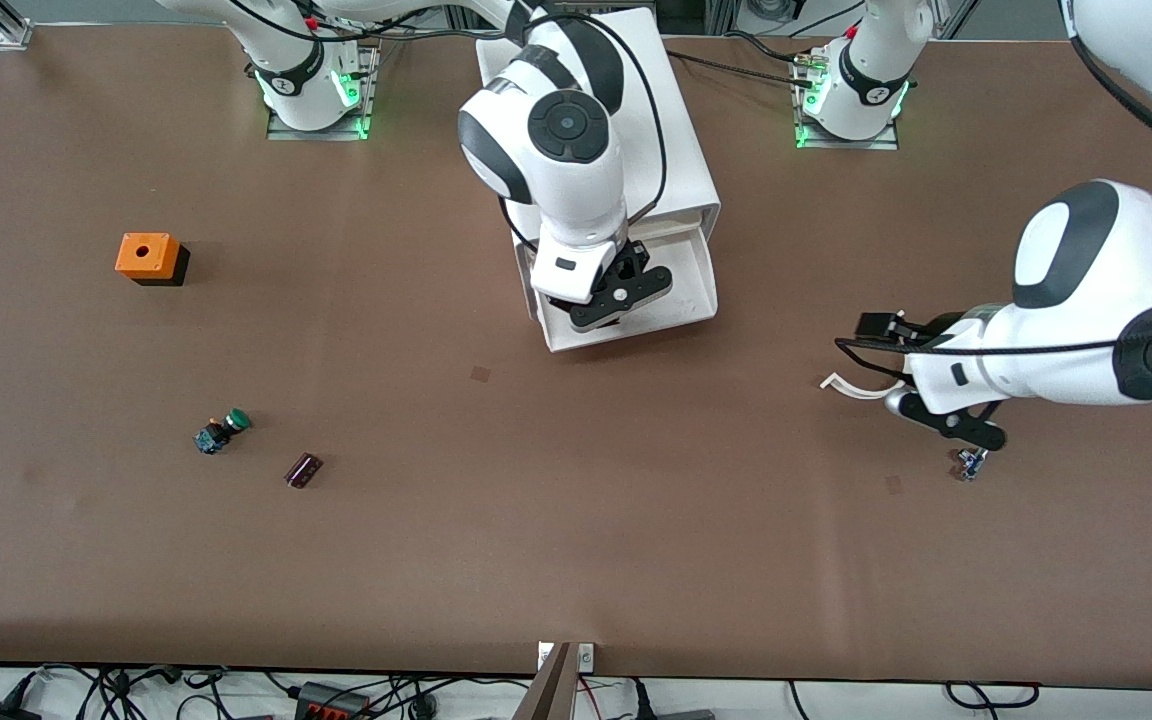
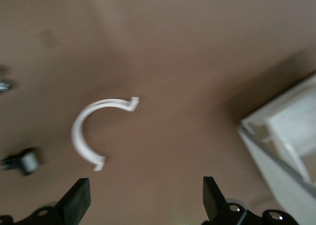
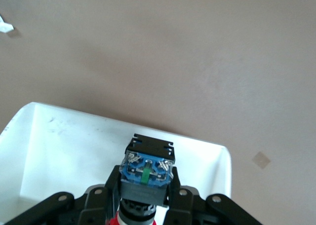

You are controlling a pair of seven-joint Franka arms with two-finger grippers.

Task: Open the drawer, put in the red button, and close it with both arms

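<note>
The white cabinet [image 1: 681, 130] stands mid-table near the arms' bases. One drawer [image 1: 701, 290] is pulled out toward the front camera. My right gripper [image 1: 621, 292] hangs over the open drawer. In the right wrist view it [image 3: 143, 198] is shut on the red button [image 3: 146, 167], whose blue and black body shows, with a bit of the red cap between the fingers. The drawer's white floor [image 3: 59, 146] lies below it. My left gripper [image 1: 961, 432] is over the table at the left arm's end, open and empty, as the left wrist view [image 2: 143, 201] shows.
A white curved clip [image 1: 851, 388] [image 2: 91, 131] lies under the left gripper, and a small part [image 1: 971, 463] lies beside it. An orange box [image 1: 148, 257], a green-capped switch [image 1: 223, 430] and a small dark block [image 1: 303, 470] lie toward the right arm's end.
</note>
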